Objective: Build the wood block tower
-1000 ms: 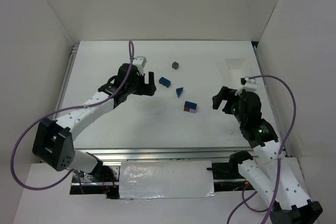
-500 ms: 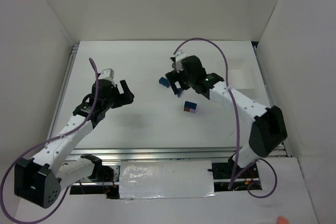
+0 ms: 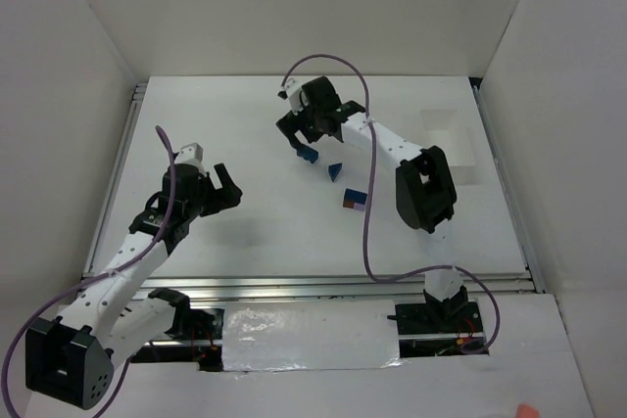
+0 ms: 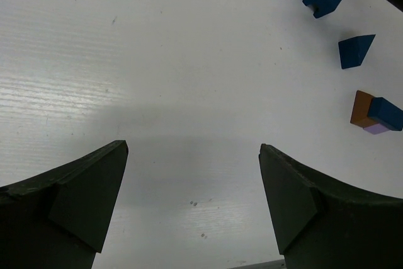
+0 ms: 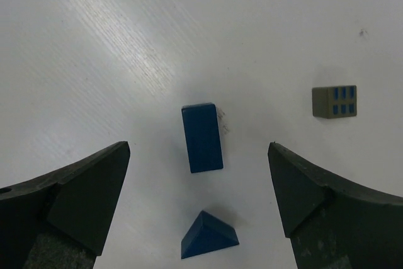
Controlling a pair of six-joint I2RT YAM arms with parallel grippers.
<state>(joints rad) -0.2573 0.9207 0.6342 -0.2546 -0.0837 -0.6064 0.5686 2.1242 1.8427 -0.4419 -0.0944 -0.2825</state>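
Observation:
The wood block tower (image 3: 356, 201) is a low stack near the table's middle: brown-orange and lavender below, a blue piece on top, also in the left wrist view (image 4: 376, 114). A blue rectangular block (image 3: 310, 156) (image 5: 202, 137) lies flat under my right gripper (image 3: 306, 139) (image 5: 199, 147), which hovers open above it, one finger to each side. A blue wedge (image 3: 336, 172) (image 5: 210, 237) lies just nearer. A grey block with blue squares (image 5: 334, 101) sits to the right of that gripper. My left gripper (image 3: 223, 188) (image 4: 192, 148) is open over bare table, well left of the blocks.
White walls enclose the table on three sides. A faint white tray (image 3: 453, 129) lies at the back right. A metal rail (image 3: 323, 286) runs along the near edge. The right arm's long forearm (image 3: 387, 149) stretches over the table behind the stack.
My right arm swung from the right side across to the back middle, ending over the blue rectangular block. My left arm drew back to the left and nearer. Both grippers stayed open.

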